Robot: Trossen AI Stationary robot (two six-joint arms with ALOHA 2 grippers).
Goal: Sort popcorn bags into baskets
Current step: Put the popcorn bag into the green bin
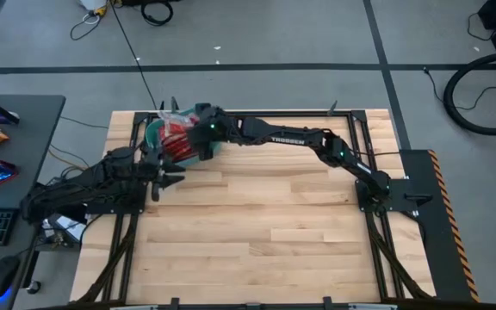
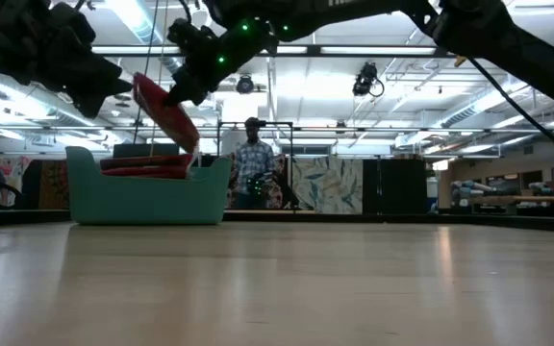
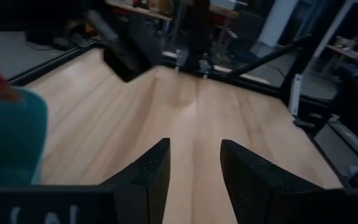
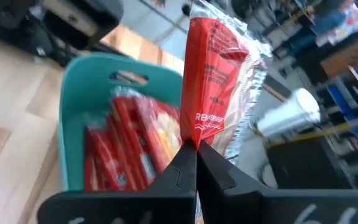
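Observation:
The teal basket (image 1: 156,131) stands near the table's far left corner and holds several red popcorn bags (image 4: 126,146) lying inside it. My right gripper (image 4: 194,158), reaching across from the right, is shut on one more red popcorn bag (image 4: 219,74) over the basket (image 2: 147,192). My left gripper (image 3: 194,165) is open and empty. It hovers just on the near side of the basket (image 3: 11,140), pointing across the bare wood. My right gripper pinches the red bag by one end (image 4: 194,134) between its two fingers, coming in from the table's right. The bag (image 2: 166,111) is lifted clear and hangs tilted, its lower end close over the bags in the basket.
Bare wooden table top (image 1: 265,224) stretches over the middle, near and right parts. A black frame rail (image 1: 257,114) runs along the far edge. A side desk (image 1: 7,164) left of the table carries an orange packet and a phone. A person (image 2: 251,168) stands far behind the table.

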